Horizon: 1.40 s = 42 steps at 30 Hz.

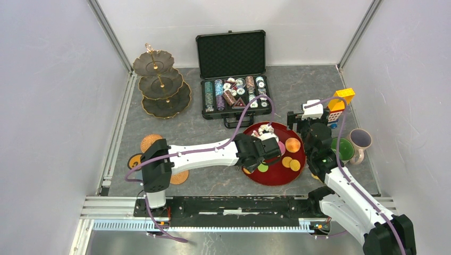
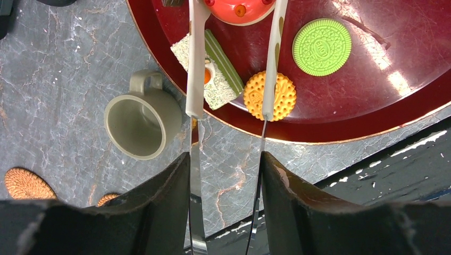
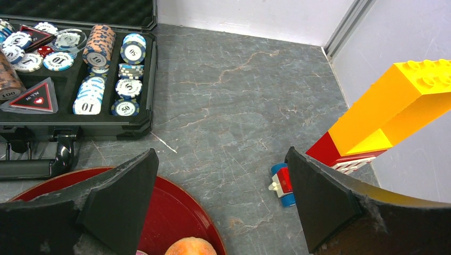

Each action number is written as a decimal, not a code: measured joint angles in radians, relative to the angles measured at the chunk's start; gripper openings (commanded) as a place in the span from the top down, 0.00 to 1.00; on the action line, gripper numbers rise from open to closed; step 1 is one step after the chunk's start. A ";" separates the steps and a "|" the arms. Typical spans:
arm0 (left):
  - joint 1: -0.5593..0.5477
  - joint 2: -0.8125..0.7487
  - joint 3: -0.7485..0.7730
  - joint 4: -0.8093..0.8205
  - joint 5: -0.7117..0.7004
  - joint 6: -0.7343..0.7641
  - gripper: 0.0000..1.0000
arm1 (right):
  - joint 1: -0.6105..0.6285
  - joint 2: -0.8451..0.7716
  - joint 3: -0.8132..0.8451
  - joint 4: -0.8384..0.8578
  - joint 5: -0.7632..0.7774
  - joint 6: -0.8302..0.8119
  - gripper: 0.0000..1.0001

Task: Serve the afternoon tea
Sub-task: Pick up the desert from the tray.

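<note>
Red tray [image 2: 383, 95] on the worktop [image 1: 298, 90] holds the sweets. My L claw [image 2: 225, 159] is clenched on metal tongs [image 2: 195, 64], white tips over the cake slice [image 2: 220, 87] & orange biscuit [image 2: 284, 95]; green biscuit [image 2: 322, 47] lies apart. R claw [image 3: 220, 159] gapes wide, nothing in it. Dark three-tier stand [image 1: 162, 82] sits far-left, well apart from tray.

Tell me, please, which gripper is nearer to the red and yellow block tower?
Right. The right gripper, open, sits just left of the block tower, by the red tray's far right edge. The left gripper, holding tongs, is over the tray's left side.
</note>
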 measured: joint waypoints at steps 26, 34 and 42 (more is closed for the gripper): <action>0.088 -0.315 -0.028 -0.154 -0.043 0.000 0.60 | 0.000 0.006 0.000 0.000 -0.001 0.000 0.02; 0.304 -0.473 -0.110 -0.116 -0.132 0.042 0.60 | 0.000 0.046 0.000 0.015 -0.030 0.006 0.02; 0.407 -0.456 -0.119 0.005 -0.237 0.122 0.59 | 0.000 0.099 0.000 0.016 -0.063 0.018 0.02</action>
